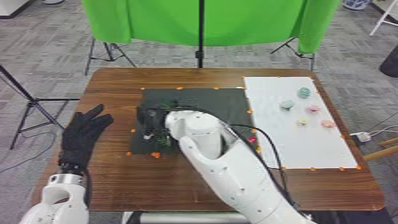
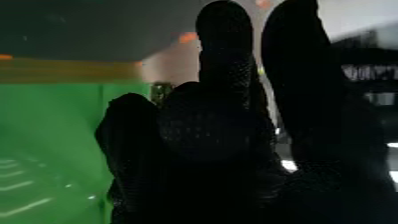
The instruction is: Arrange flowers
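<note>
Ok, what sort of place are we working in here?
Probably a lab or robotics workspace: a green backdrop on stands, carpet tiles, and orange marks around the white sheet.

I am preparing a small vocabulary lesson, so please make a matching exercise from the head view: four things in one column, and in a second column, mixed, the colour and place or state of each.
Things
1. left robot hand
2. table
3. hanging cloth
4. sheet

Descriptions
A. green, behind the table
B. white, with small flowers on it
C. black, open
D. brown, wooden

Pairs: 1-C, 2-D, 3-A, 4-B
</note>
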